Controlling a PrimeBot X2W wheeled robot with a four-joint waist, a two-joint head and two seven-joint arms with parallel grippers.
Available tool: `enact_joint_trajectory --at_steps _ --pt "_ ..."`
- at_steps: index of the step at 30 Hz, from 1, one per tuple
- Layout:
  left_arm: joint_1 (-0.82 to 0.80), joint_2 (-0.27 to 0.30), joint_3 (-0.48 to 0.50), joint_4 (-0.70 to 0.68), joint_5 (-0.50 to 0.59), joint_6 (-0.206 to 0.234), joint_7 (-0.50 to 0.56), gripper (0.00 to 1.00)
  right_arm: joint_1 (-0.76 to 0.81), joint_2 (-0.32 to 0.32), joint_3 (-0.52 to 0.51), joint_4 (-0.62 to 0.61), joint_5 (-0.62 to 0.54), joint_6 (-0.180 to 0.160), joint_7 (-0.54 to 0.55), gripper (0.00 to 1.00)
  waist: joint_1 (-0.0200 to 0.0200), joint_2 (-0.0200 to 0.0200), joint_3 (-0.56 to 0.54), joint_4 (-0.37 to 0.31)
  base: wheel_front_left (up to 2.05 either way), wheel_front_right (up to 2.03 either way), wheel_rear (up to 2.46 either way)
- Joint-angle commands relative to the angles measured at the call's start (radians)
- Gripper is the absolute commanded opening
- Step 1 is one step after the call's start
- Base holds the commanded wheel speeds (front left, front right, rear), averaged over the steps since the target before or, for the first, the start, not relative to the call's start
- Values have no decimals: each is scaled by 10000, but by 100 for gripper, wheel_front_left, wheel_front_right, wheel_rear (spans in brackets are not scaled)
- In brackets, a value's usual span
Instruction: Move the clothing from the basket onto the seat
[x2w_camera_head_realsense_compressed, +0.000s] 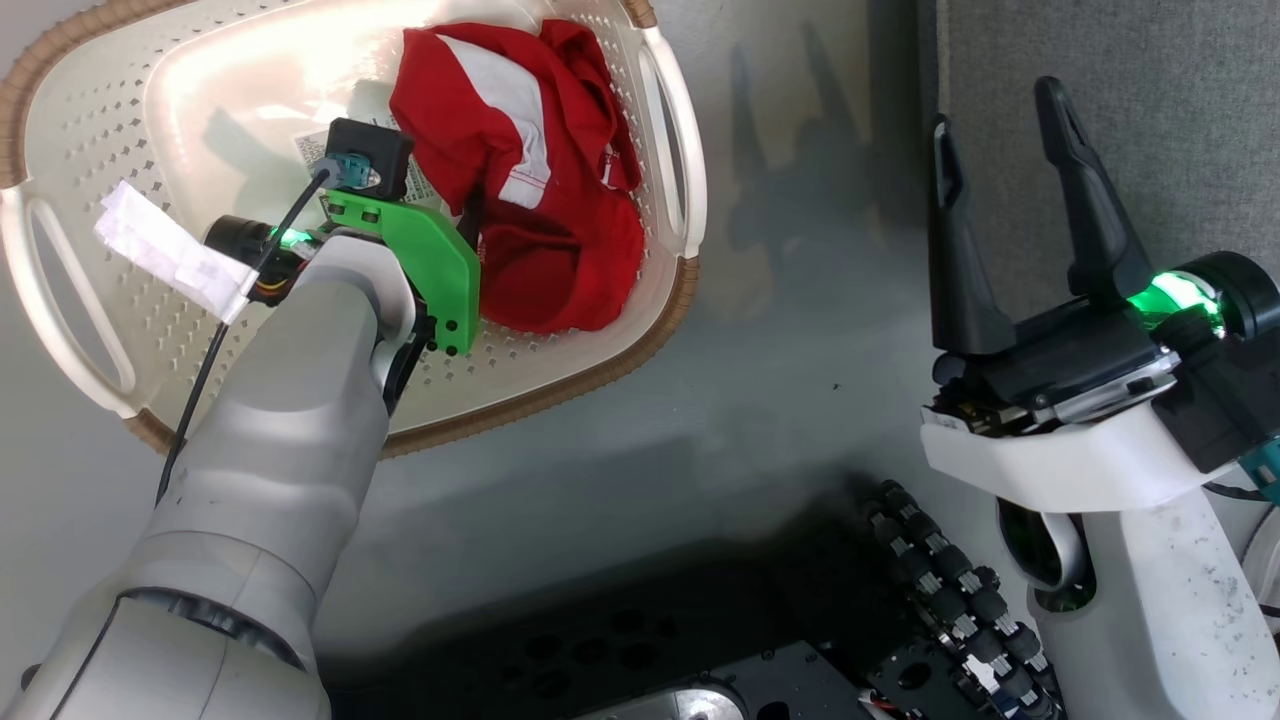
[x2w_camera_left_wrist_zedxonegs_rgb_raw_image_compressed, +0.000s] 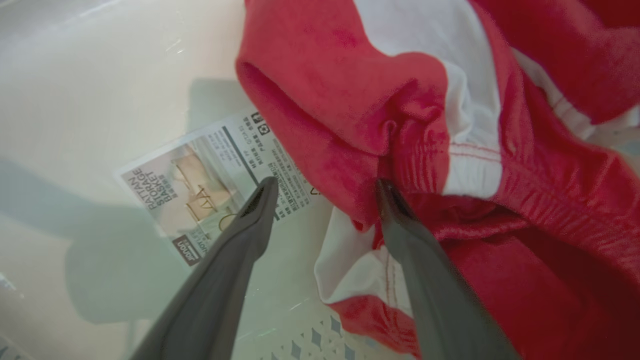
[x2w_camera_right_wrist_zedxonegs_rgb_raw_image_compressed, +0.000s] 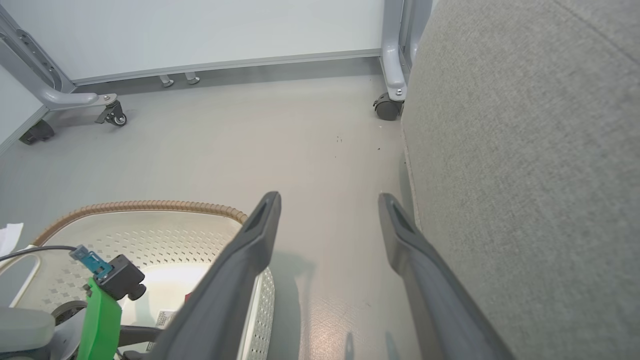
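The clothing (x2w_camera_head_realsense_compressed: 530, 170) is a crumpled red heap with white panels in the right half of the cream perforated basket (x2w_camera_head_realsense_compressed: 100, 120). My left arm reaches down into the basket, its green wrist bracket (x2w_camera_head_realsense_compressed: 425, 260) beside the heap. My left gripper (x2w_camera_left_wrist_zedxonegs_rgb_raw_image_compressed: 325, 187) is open. One finger (x2w_camera_left_wrist_zedxonegs_rgb_raw_image_compressed: 235, 260) hangs over the basket's label (x2w_camera_left_wrist_zedxonegs_rgb_raw_image_compressed: 200, 185). The other finger (x2w_camera_left_wrist_zedxonegs_rgb_raw_image_compressed: 425, 270) lies against the folded edge of the clothing (x2w_camera_left_wrist_zedxonegs_rgb_raw_image_compressed: 350, 90). My right gripper (x2w_camera_head_realsense_compressed: 1000, 130) is open and holds nothing, above the floor beside the grey fabric seat (x2w_camera_head_realsense_compressed: 1130, 120). That gripper (x2w_camera_right_wrist_zedxonegs_rgb_raw_image_compressed: 327, 200) has the seat (x2w_camera_right_wrist_zedxonegs_rgb_raw_image_compressed: 525, 150) to its right.
The basket's brown rim (x2w_camera_right_wrist_zedxonegs_rgb_raw_image_compressed: 150, 205) lies just left of my right gripper, on bare grey floor (x2w_camera_head_realsense_compressed: 800, 350). Wheeled frame legs with casters (x2w_camera_right_wrist_zedxonegs_rgb_raw_image_compressed: 387, 107) (x2w_camera_right_wrist_zedxonegs_rgb_raw_image_compressed: 112, 114) stand by the far wall. My dark base (x2w_camera_head_realsense_compressed: 700, 650) sits at the bottom of the head view.
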Motion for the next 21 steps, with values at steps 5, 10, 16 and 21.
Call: enact_joint_trajectory --at_steps 5,10,16,21 --pt "-253 51 -351 -156 -421 -33 241 100 139 56 186 -114 -23 -11 -32 100 -1 0 88 -64 0 0 0" --pt "-450 48 -689 -52 -525 -35 441 100 246 68 356 -336 -63 -11 -30 100 -1 0 153 -123 0 0 0" --pt "-672 47 -1116 -71 -654 -37 711 100 383 82 586 -591 -139 -11 -30 100 -1 0 196 -217 0 0 0" --pt "-763 46 -1434 -56 -772 -37 980 100 575 91 771 -837 -216 -11 -32 100 -1 0 199 -272 0 0 0"
